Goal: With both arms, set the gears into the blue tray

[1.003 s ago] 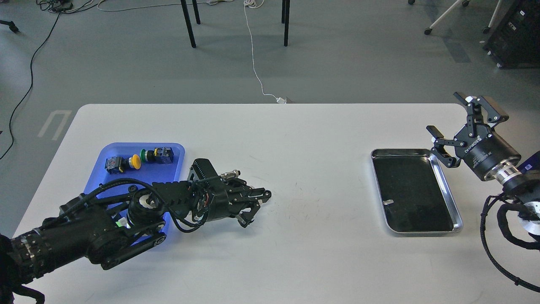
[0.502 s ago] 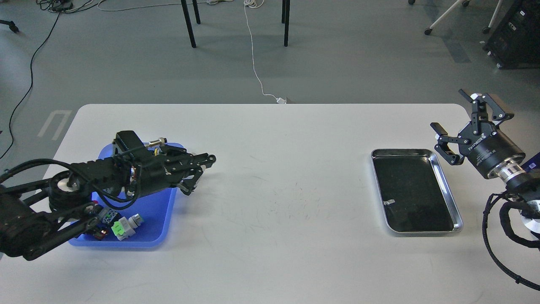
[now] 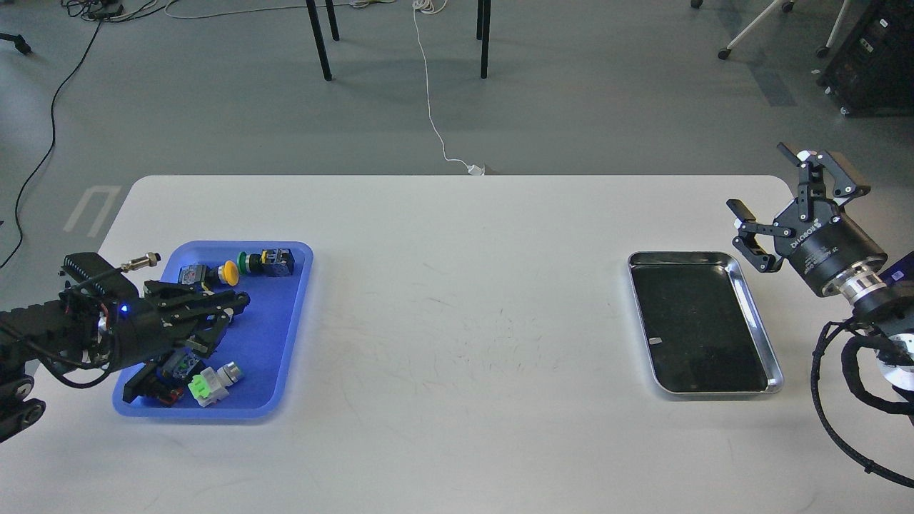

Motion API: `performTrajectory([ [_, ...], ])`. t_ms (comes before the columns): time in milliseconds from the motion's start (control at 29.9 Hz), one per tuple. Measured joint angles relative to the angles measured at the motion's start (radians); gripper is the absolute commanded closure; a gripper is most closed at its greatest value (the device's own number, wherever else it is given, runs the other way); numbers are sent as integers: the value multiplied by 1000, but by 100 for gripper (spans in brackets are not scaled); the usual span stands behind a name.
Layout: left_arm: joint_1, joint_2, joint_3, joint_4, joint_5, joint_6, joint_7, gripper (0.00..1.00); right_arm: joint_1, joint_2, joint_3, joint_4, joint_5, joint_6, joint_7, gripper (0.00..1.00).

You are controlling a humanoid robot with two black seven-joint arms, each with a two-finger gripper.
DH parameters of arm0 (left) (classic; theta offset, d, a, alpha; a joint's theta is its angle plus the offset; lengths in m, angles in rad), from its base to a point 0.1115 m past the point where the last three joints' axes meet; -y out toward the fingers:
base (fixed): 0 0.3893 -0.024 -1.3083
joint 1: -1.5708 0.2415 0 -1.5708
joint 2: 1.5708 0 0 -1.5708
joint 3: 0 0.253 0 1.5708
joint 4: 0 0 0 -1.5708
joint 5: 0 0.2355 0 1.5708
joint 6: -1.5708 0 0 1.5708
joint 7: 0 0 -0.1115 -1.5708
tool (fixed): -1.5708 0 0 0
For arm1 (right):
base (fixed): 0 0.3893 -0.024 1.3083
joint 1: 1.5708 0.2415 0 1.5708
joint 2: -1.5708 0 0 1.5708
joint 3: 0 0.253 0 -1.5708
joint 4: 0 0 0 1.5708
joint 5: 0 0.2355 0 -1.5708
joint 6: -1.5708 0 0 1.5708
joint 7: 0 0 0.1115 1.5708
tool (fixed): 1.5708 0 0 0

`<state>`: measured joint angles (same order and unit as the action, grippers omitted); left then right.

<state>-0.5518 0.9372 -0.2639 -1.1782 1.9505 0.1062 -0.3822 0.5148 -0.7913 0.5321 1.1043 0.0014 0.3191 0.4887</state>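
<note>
The blue tray (image 3: 275, 328) lies at the table's left and holds several colourful push-button switches (image 3: 228, 271). My left gripper (image 3: 230, 318) reaches in from the left edge and hovers over the tray's left half, fingers pointing right. It is dark and seen side-on, so I cannot tell whether it is open, or whether anything is between the fingers. No gears show anywhere; any gear in that gripper is hidden. My right gripper (image 3: 770, 182) stands open and empty above the table's right edge, just beyond the silver tray's far right corner.
A shiny silver tray (image 3: 758, 325) with a dark inside lies at the right, with only a small pale scrap in it. A green-and-white switch (image 3: 207, 385) sits in the blue tray's near corner. Bare white tabletop (image 3: 464, 321) spans between the trays.
My left arm has swung back left, from the table's middle to above the blue tray. The right gripper has drifted slightly right and stayed open.
</note>
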Motion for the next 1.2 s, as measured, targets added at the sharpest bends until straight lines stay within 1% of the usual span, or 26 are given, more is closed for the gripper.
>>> performTrajectory([
  [33, 7, -2, 0, -1, 0, 0, 0, 75, -1, -2, 0, 0, 0, 0, 0, 4],
  [100, 16, -6, 0, -1, -1, 0, 1, 58, -2, -4, 1, -1, 0, 0, 0, 4],
  [134, 19, -11, -1, 1, -1, 0, 3, 52, -2, -4, 1, -2, -1, 0, 0, 4],
  [334, 21, -34, -1, 7, -4, -1, 8, 43, -4, -5, 2, -3, -2, 0, 0, 4],
  [401, 20, -34, -3, 8, -8, -2, 7, 35, -4, -5, 2, -5, -2, 0, 0, 4],
  [468, 17, -34, -14, 8, -34, -2, 4, 24, -4, -5, 2, -9, -3, -1, 0, 3],
  [502, 13, -34, -20, 8, -66, -1, 3, 20, -4, -5, 4, -10, -3, -2, 0, 3],
  [569, 5, -41, -45, 8, -175, 0, 1, 14, -4, -3, 21, -15, -3, -11, 0, 2],
  [635, -6, -65, -95, 7, -349, 0, 0, 9, -3, 2, 51, -19, -4, -25, 0, 2],
  [769, -61, -135, -192, 6, -774, -12, 4, 4, 4, 19, 119, -36, -4, -106, 0, 1],
  [836, -110, -164, -206, 7, -977, -19, 7, 2, 8, 35, 147, -46, -4, -147, 0, 1],
  [903, -157, -203, -211, 20, -1185, -27, 9, 2, 14, 49, 177, -54, -4, -165, 0, 1],
  [1037, -202, -303, -246, 69, -1452, -32, 7, 2, 19, 77, 208, -57, -4, -175, 0, 1],
  [1137, -209, -398, -325, 129, -1611, -39, 6, 2, 33, 141, 227, -62, 2, -184, 0, 1],
  [1204, -210, -449, -372, 180, -1681, -69, 8, 2, 43, 198, 253, -84, 18, -189, 0, 1],
])
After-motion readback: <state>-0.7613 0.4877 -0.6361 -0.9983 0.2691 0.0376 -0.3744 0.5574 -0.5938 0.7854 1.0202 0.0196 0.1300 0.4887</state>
